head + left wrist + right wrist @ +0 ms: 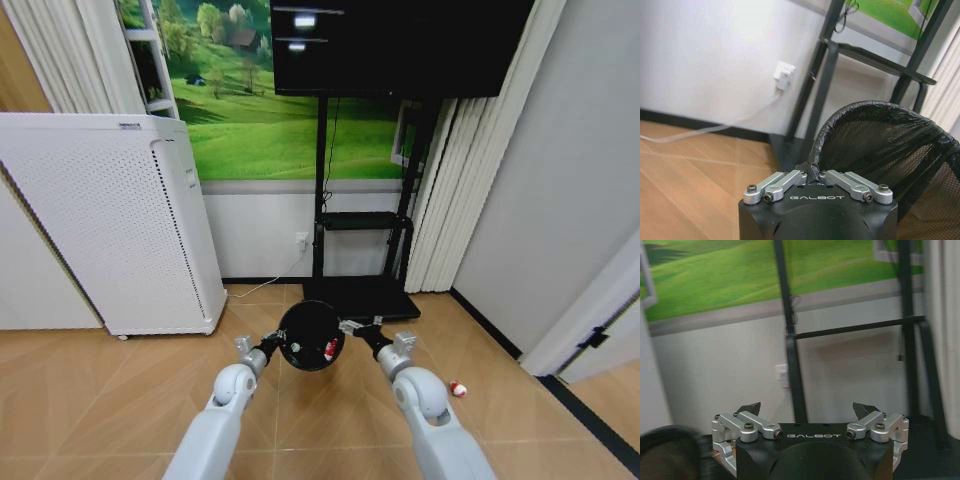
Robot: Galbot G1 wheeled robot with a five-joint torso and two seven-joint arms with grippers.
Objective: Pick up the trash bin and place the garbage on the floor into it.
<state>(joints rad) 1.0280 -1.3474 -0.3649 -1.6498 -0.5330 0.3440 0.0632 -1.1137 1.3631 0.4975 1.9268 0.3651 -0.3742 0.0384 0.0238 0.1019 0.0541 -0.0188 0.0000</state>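
Head view, black round trash bin (311,336), litter inside

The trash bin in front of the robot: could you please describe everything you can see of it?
The trash bin is small, round and black, its wall a fine mesh lined with a crinkled black bag folded over the rim. It is upright, mouth open to the head camera, between the two arms in front of the black stand's base. The left claw is shut on its rim; the right claw, open, sits beside its other side. Inside lie a red-and-white scrap and a small whitish item.
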